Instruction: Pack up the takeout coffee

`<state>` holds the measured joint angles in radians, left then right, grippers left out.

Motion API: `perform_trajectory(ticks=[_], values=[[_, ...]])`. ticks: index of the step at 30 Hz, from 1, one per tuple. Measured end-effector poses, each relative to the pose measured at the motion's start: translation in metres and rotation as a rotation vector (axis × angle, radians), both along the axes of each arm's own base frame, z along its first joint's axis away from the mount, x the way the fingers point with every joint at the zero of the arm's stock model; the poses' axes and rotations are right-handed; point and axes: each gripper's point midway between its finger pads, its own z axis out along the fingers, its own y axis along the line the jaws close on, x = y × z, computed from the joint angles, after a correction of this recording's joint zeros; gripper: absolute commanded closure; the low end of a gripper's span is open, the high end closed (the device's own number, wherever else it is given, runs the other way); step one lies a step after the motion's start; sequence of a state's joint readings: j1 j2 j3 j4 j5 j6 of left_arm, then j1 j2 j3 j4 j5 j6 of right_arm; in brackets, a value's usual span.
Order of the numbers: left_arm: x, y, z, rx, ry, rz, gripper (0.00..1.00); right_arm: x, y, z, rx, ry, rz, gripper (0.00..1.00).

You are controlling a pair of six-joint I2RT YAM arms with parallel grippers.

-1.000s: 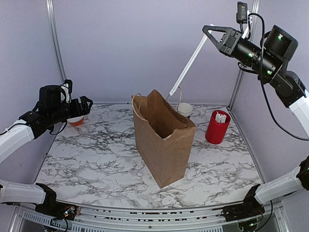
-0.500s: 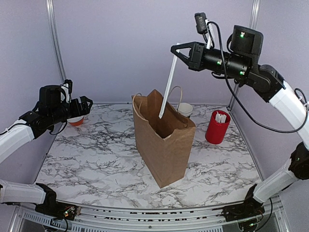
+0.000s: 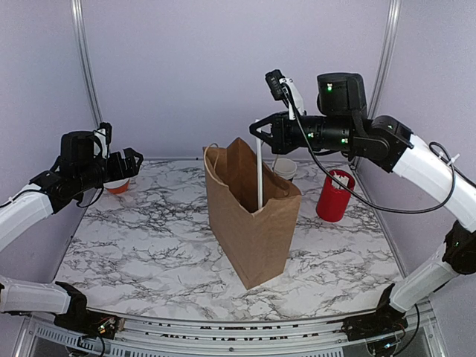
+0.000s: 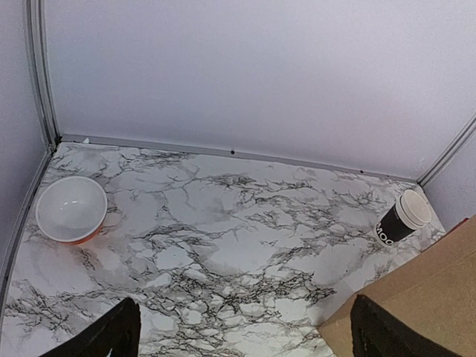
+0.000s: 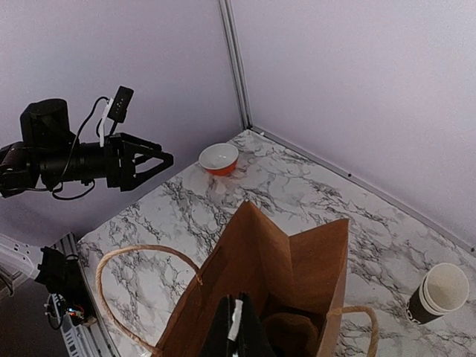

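A brown paper bag (image 3: 253, 223) stands open in the middle of the table. Just above its mouth, my right gripper (image 3: 258, 128) is shut on a long white stick (image 3: 259, 175) that hangs straight down into the bag. In the right wrist view the black fingers (image 5: 223, 331) pinch the white stick over the bag's opening (image 5: 297, 268). A dark round lid-like shape (image 5: 288, 336) lies low in the bag and looks like the takeout coffee. At the far left, my left gripper (image 3: 126, 160) hovers open and holds nothing (image 4: 249, 335).
An orange bowl (image 3: 117, 186) sits by the left gripper at the back left. A nested stack of black cups (image 3: 284, 169) stands behind the bag. A red cup of white sticks (image 3: 335, 195) stands at the right. The bag's rope handles (image 5: 141, 253) stick up.
My right arm swung left and down from high at the back right. The white stick went from slanted to vertical, with its lower end now inside the bag. The left arm stayed still.
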<state>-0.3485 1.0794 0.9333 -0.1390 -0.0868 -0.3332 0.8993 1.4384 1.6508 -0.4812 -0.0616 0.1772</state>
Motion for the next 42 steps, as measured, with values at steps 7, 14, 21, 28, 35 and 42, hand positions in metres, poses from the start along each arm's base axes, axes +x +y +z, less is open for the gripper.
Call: perform_trajectory(ticks=[7, 14, 21, 28, 35, 42], values=[[0.001, 0.000, -0.002, 0.003, 0.006, 0.000, 0.01, -0.004, 0.008, -0.016, -0.059, 0.000, -0.004, 1.00], [0.001, 0.000, -0.003, 0.003, 0.009, 0.000, 0.01, 0.003, 0.010, -0.053, -0.147, 0.047, -0.031, 1.00], [0.001, -0.001, -0.003, 0.003, 0.009, 0.000, 0.01, 0.006, 0.009, -0.062, -0.175, 0.056, -0.049, 0.98], [0.001, -0.001, -0.003, 0.004, 0.009, 0.000, 0.01, 0.006, 0.008, -0.063, -0.186, 0.054, -0.057, 0.97], [0.001, -0.001, -0.003, 0.003, 0.009, 0.000, 0.01, 0.007, 0.008, -0.063, -0.188, 0.052, -0.061, 0.94], [0.001, -0.001, -0.004, 0.003, 0.010, 0.000, 0.01, 0.007, 0.008, -0.063, -0.188, 0.052, -0.062, 0.93]])
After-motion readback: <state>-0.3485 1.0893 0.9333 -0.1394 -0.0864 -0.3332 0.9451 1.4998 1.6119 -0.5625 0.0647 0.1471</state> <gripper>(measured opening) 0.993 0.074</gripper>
